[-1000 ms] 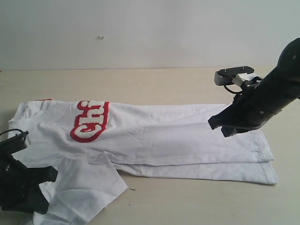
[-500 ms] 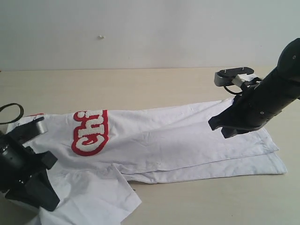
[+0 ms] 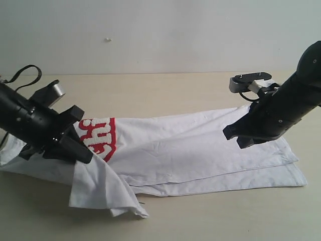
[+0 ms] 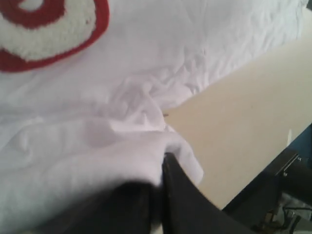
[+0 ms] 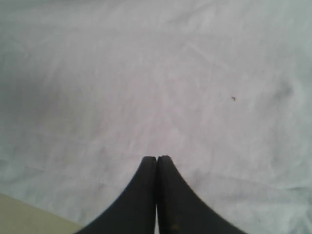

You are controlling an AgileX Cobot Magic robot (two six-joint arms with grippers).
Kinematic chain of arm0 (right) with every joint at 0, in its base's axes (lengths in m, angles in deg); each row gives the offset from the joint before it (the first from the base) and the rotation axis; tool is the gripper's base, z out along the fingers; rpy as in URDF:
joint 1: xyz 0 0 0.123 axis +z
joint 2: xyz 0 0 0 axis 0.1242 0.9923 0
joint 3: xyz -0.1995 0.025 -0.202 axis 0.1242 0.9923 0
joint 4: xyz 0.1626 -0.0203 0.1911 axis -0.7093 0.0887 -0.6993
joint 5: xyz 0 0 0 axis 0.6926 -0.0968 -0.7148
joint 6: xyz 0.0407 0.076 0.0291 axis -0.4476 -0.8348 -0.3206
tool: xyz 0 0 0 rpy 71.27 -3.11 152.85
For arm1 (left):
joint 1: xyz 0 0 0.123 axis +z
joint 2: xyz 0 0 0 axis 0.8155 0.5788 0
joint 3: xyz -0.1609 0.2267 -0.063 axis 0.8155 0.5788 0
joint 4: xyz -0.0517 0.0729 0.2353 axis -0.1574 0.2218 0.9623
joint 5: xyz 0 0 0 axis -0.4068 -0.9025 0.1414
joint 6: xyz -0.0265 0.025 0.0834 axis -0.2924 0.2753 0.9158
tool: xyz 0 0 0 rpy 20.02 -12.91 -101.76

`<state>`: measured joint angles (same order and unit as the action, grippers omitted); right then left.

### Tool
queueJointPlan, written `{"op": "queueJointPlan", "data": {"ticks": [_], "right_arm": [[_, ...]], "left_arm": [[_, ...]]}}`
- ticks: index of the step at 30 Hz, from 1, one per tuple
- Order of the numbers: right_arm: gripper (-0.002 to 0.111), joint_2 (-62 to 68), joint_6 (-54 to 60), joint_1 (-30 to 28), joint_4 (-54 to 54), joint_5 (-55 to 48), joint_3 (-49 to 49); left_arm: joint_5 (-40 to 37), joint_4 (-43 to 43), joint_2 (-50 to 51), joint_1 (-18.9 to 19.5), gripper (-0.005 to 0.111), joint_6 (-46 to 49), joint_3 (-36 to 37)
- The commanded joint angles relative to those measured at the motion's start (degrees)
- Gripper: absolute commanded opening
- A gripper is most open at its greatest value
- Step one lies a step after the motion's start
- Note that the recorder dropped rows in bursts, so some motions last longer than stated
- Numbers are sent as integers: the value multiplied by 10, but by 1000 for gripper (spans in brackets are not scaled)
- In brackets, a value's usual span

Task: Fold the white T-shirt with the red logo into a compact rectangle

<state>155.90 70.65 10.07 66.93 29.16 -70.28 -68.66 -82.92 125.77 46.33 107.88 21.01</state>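
The white T-shirt (image 3: 200,145) lies stretched across the worktop (image 3: 165,90), and the change is mostly at the end that bears the red logo (image 3: 103,135). A second ago the left gripper (image 3: 83,155) sat low, well to the near side of the logo. Now it is raised and right beside the logo, and its arm hides the first letters. Its jaws are closed on a bunch of shirt cloth. The left wrist view shows fabric wrapped over the fingers (image 4: 185,204), and a loose flap (image 3: 105,193) hangs from the gripper down to the worktop on the near side of the logo. The hem at the end far from the logo has slid a little, so the pull seems to run through the whole garment. The right gripper (image 3: 231,134) has not moved: it sits over the shirt body well away from the logo, jaws pressed together with nothing visibly between them. I judge a lengthwise fold to be under way, with the sleeve side being carried toward the logo; the flap is not yet laid flat.
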Motion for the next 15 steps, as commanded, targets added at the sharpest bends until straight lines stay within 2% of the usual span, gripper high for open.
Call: {"op": "queueJointPlan", "data": {"ticks": [1, 4, 6, 7, 11, 12, 15], "right_arm": [[0, -3, 6, -3, 0, -3, -2], [0, -3, 6, -3, 0, -3, -2], [0, -3, 6, -3, 0, -3, -2], [0, -3, 6, -3, 0, -3, -2], [0, -3, 6, -3, 0, -2, -2], [0, -3, 6, -3, 0, -2, -2], [0, -3, 6, -3, 0, -2, -2]], "left_arm": [[39, -45, 51, -2, 0, 16, -34], [75, -86, 73, 5, 5, 20, -43], [93, -121, 79, 14, 18, 37, -43], [94, -138, 79, 19, 26, 48, -43], [88, -212, 79, 46, 69, 93, -43], [85, -216, 79, 50, 74, 94, -43], [57, -188, 79, 63, 68, 94, -43]]}}
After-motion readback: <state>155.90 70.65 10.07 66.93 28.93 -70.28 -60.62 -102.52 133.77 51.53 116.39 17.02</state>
